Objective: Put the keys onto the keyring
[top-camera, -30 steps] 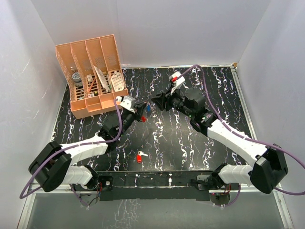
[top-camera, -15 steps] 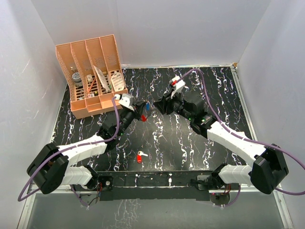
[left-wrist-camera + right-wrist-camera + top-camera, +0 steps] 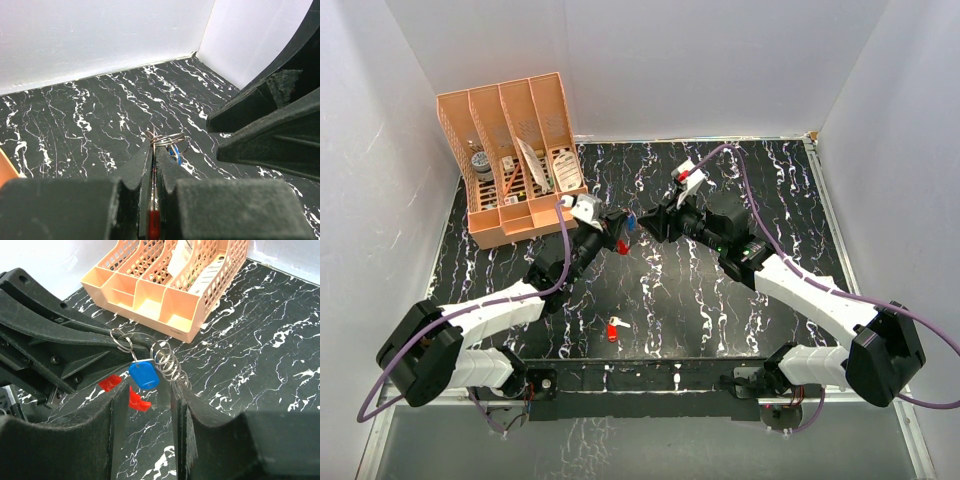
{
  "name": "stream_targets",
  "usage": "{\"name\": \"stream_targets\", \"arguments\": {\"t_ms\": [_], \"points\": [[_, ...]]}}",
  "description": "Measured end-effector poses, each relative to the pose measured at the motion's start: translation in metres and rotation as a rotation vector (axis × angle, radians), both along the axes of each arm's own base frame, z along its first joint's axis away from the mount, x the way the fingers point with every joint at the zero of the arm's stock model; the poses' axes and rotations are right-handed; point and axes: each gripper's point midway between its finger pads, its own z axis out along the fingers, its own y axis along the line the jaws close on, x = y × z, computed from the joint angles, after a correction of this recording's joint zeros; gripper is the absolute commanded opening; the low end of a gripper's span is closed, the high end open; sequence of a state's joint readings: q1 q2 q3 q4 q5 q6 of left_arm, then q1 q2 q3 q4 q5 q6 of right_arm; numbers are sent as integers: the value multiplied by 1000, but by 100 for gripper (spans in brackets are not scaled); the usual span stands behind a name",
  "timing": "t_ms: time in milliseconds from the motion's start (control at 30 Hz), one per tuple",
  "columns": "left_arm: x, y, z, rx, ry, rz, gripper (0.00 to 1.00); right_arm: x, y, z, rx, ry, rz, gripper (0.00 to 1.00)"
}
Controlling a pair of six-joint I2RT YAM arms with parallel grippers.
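Top external view: the two arms meet over the middle of the counter (image 3: pixel 720 320). The left pincer (image 3: pixel 618 232) is closed on the keyring (image 3: pixel 622 246), whose red part shows just below its tip. The blue key (image 3: pixel 632 224) sits between this pincer and the right pincer (image 3: pixel 651 222), which faces it from just beside. The red key (image 3: pixel 612 330) lies alone on the counter near the front edge, well apart from both pincers. An orange organizer (image 3: pixel 510 165) stands at the back left corner.

Left wrist view: the left pincer's fingers press together with a thin red sliver clamped between them. Wire rings (image 3: pixel 169 139) stick out past the tips, with a bit of blue under them. The right pincer's black fingers fill the right side, pointing at the rings.

Right wrist view: the right pincer's jaws stand partly open. The blue key hangs just beyond their tips, off the counter, and neither finger visibly clamps it. The wire rings sit at the tip of one finger; whether they touch it I cannot tell. Red pieces of the keyring hang just beside the blue key, below the left pincer.
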State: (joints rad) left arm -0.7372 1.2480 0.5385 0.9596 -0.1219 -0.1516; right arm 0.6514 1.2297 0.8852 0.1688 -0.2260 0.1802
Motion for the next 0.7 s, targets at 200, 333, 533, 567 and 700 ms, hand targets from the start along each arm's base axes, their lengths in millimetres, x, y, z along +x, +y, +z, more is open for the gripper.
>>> {"name": "stream_targets", "arguments": {"t_ms": [200, 333, 533, 567, 700], "points": [[0, -5, 6, -6, 6, -23, 0, -4, 5, 4, 0, -28, 46, 37], [-2, -10, 7, -6, 16, -50, 0, -6, 7, 4, -4, -35, 64, 37], [-7, -15, 2, 2, 36, -84, 0, -4, 9, 7, -10, -55, 74, 36], [-7, -15, 1, 5, 41, -88, 0, -4, 9, 8, -11, -58, 75, 35], [-9, -17, -2, 11, 50, -103, 0, -1, 12, 11, -14, -68, 80, 32]]}}
